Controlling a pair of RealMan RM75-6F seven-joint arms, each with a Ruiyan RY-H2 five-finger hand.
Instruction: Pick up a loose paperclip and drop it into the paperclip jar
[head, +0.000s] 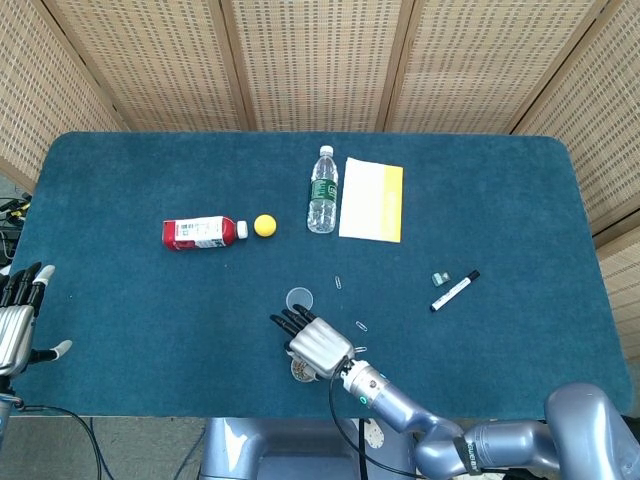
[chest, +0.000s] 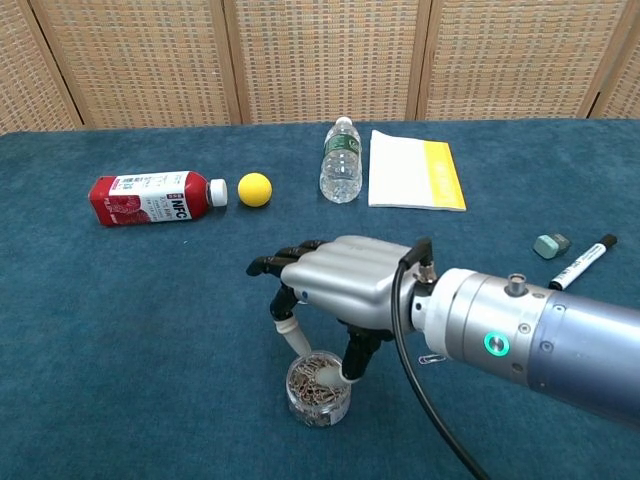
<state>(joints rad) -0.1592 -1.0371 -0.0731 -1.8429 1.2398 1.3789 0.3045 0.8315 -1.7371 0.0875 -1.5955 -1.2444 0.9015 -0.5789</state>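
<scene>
Here the right hand (chest: 345, 285) fingers (chest: 292, 332), spread and empty, touch the paperclip jar (chest: 318, 388) rim.

Clear paperclip jar (chest: 318, 388), open and upright, full; loose paperclips (head: 361, 326) beside.

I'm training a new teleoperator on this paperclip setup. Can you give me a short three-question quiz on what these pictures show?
1. True or false: the red juice bottle stands upright.
2. Which hand is above the paperclip jar? A) left hand B) right hand C) neither
3. Fill in: the yellow ball lies between the red juice bottle and the ____ .

Key:
1. False; it lies on its side.
2. B; its fingertips reach down to the jar's rim, while the left hand is at the table's edge with fingers spread.
3. Water bottle.
</scene>
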